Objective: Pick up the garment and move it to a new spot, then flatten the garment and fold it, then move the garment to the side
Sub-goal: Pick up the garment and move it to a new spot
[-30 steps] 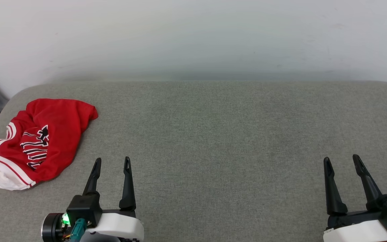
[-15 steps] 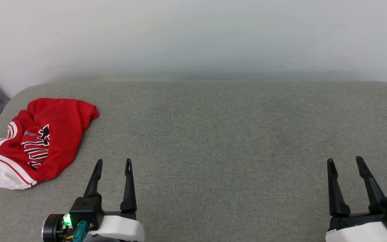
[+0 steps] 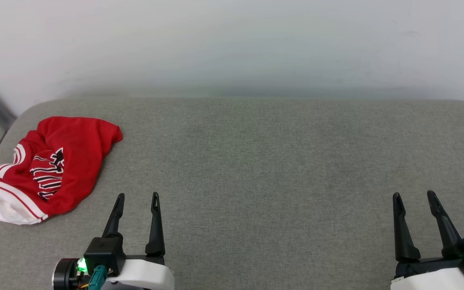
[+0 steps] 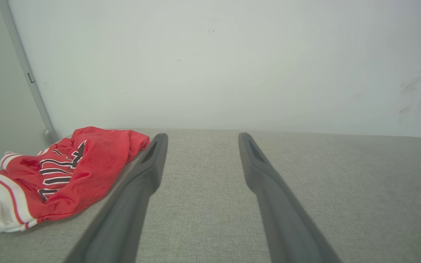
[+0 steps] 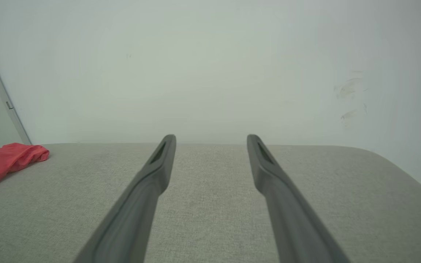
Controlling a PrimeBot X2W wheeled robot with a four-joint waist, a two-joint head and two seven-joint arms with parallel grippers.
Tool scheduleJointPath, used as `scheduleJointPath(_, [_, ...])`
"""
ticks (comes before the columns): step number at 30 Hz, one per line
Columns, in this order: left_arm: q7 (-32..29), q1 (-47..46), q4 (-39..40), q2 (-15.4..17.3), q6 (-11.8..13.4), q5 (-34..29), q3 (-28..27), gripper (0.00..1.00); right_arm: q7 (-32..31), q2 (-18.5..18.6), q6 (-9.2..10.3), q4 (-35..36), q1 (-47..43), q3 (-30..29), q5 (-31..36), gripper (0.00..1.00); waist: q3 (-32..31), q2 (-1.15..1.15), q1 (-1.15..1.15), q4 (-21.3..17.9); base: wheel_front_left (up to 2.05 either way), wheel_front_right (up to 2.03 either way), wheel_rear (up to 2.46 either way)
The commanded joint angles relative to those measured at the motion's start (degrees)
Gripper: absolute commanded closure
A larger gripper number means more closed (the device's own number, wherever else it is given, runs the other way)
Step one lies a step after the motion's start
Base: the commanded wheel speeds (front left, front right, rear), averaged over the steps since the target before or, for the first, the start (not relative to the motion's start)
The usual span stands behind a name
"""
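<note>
Currently, head view: the garment [image 3: 50,169] lies crumpled on the grey worktop [image 3: 256,161], left of and a little beyond the left hand [image 3: 137,195], not touching it. The left hand is released, fingers spread, nothing between them. The right hand [image 3: 413,194], well off to the right of the left hand, is likewise released and empty.

Left wrist view: the garment [image 4: 75,168] sits left of the left hand's fingers [image 4: 148,171], lettering showing, white sleeve at its near end.

Right wrist view: a red end of the garment [image 5: 6,159] lies over on the left hand's side.

We judge the first pick-up not yet begun. Next, the left hand should swing left, descend and pinch a raised fold.

Against a second ago, the whole head view has shifted slightly. We read that as camera motion: the heap's shape and both hands' spread are unchanged.
</note>
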State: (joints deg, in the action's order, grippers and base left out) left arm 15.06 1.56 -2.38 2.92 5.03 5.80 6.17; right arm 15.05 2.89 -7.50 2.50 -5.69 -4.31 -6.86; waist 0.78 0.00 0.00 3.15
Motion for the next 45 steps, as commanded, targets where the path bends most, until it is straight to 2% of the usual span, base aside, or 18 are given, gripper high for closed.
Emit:
scheduleJointPath(1, [0.2,0.2,-0.1,0.0,-0.1,0.1,0.0,0.00,0.2,0.0,0.02,-0.1,-0.5,0.0,-0.1,0.00,0.0,0.00,0.00,0.3,0.00,0.00,0.00])
scheduleJointPath(11, [0.2,0.3,-0.3,0.0,-0.1,0.0,-0.3,0.00,0.2,0.0,0.02,0.2,-1.3,0.5,0.2,0.00,-0.1,0.00,0.00,4.9,0.00,0.00,0.00])
scheduleJointPath(35, [0.2,1.1,-0.2,0.0,-0.3,0.8,-2.2,0.00,0.2,0.0,0.02,0.9,-1.7,1.5,1.1,0.00,0.1,0.00,0.00,21.3,0.00,0.00,0.00])
scheduleJointPath(45, [0.2,1.2,0.0,0.0,0.0,1.3,-3.2,0.00,0.2,0.0,0.02,1.0,-1.0,2.2,1.3,0.00,0.8,0.00,0.00,23.4,0.00,0.00,0.00])
